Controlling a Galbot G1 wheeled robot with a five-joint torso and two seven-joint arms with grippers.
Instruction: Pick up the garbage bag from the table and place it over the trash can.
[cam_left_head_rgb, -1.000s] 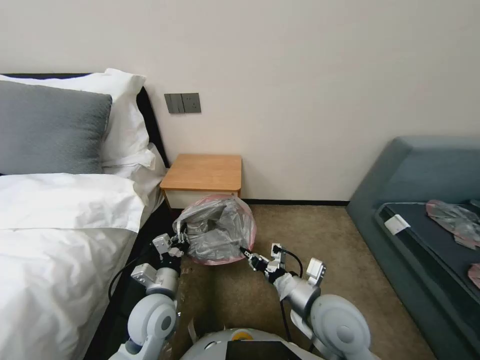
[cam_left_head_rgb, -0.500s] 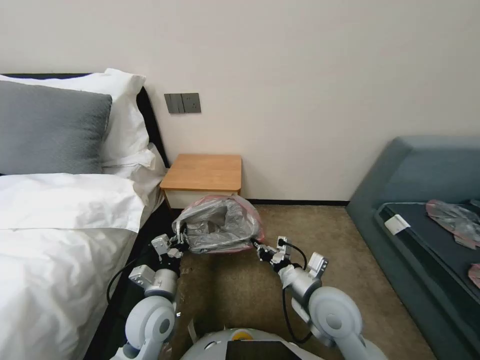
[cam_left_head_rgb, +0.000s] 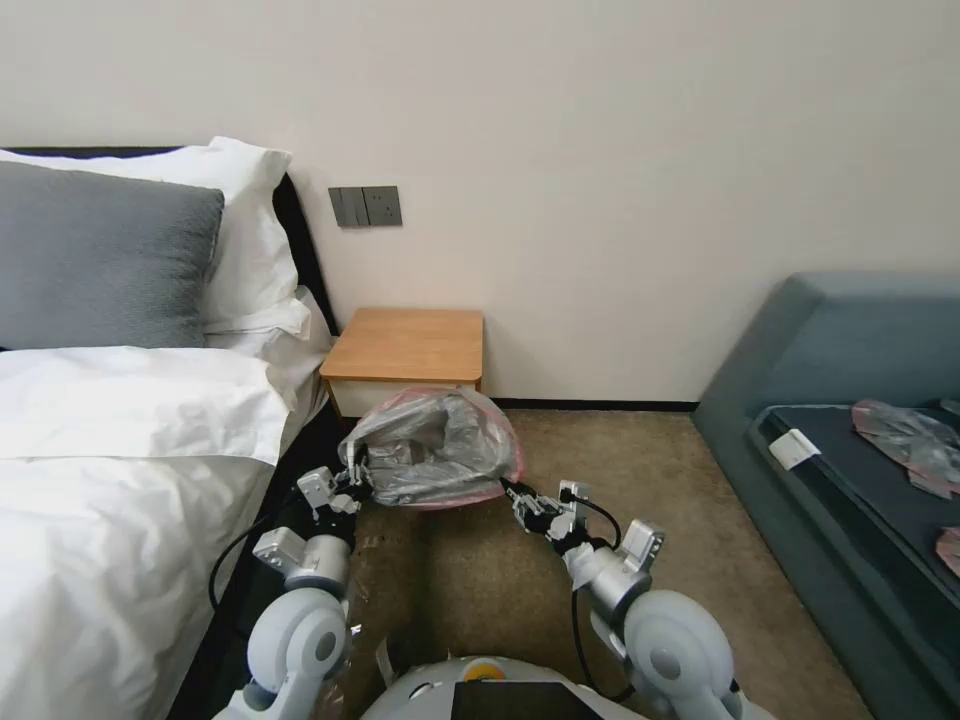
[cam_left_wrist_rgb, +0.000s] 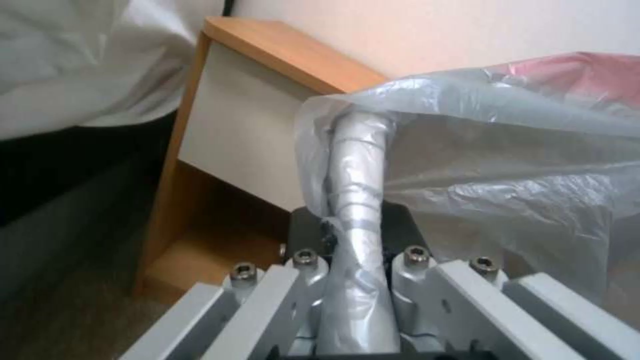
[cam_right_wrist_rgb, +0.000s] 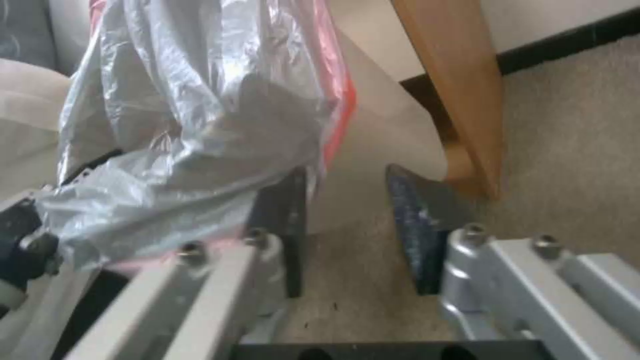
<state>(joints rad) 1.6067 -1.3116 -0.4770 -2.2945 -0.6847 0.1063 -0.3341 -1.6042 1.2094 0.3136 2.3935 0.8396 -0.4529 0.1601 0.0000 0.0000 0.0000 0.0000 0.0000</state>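
The garbage bag, crinkly grey with a pink-red rim, hangs spread low over the carpet in front of the table. My left gripper is shut on a twisted strip of the bag's edge. At the bag's opposite edge is my right gripper. Its jaws stand open in the right wrist view, with carpet between them. There the bag drapes over the outer side of one finger. The trash can is hidden.
A bed with white sheets lies close on the left. A blue-grey sofa on the right carries flat grey-pink plastic pieces. Open brown carpet stretches between the bag and the sofa.
The right gripper has moved right and a little farther out. The bag has gone from a rounder to a slightly flatter, wider spread. The left gripper has barely shifted.
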